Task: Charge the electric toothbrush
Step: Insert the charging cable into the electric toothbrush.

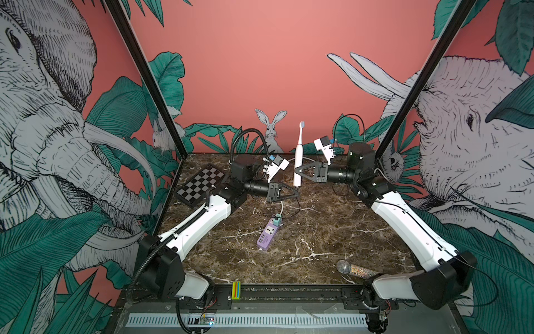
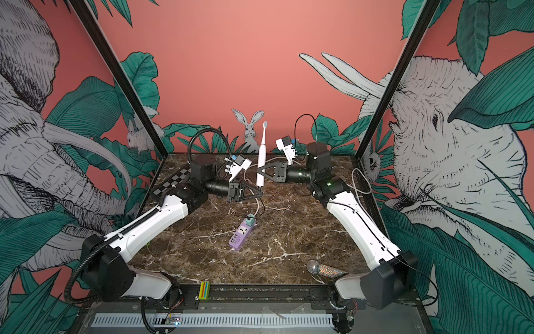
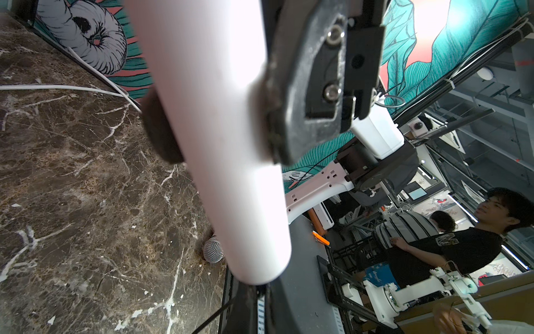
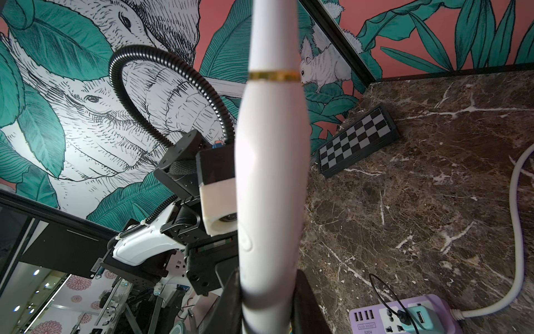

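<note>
Both top views hang high out front of the toothbrush (image 1: 298, 156), tilted down toward the back wall (image 1: 260, 72) behind it. It's smallish mid-frame, and the two overlap nearly everywhere. The left wrist cam sits jammed against the toothbrush (image 3: 219, 144), looking past it to the microphone (image 3: 213, 253). The right wrist cam is equally close, facing past the toothbrush (image 4: 268, 173) to the chessboard (image 4: 358, 141) and power strip (image 4: 404, 318), which also show in both top views.

— Any writing you can make out?
— Only on the purple power strip (image 4: 375, 324). A small label by its USB ports reads "USB SOCKET", with "S204" beneath.
— And the blue box (image 3: 375, 277) in the room beyond the desk?
— White script, too blurred to read.
</note>
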Controlling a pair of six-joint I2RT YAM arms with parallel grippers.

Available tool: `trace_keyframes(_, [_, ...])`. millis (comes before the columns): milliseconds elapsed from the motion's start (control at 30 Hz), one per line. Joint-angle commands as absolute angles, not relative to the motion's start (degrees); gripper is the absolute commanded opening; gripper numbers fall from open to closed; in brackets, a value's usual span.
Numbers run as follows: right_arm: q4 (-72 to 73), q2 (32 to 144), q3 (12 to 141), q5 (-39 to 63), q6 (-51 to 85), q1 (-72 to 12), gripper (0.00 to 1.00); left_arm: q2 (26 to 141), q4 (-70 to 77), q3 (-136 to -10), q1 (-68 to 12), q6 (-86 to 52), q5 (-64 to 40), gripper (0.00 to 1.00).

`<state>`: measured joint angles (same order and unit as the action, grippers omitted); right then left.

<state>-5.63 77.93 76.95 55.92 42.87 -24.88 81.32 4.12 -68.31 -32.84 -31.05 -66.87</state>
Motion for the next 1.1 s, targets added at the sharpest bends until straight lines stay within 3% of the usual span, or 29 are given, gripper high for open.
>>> trace_keyframes(0, [-5.4, 76.6, 75.6, 58.9, 43.5, -25.9, 0.0, 80.1, 13.4, -68.6, -31.6, -33.2, -65.2, 0.0])
trace_keyframes(733, [-11.5, 76.3, 75.6, 60.7, 38.0, -27.4, 0.0, 78.4, 18.4, -66.8, -29.2, -34.9, -63.1, 0.0])
trace_keyframes(1067, [3.3, 74.0, 67.5, 56.1, 48.6, -28.6, 0.0, 77.9, 20.1, -65.7, -29.1, -35.9, -60.7, 0.0])
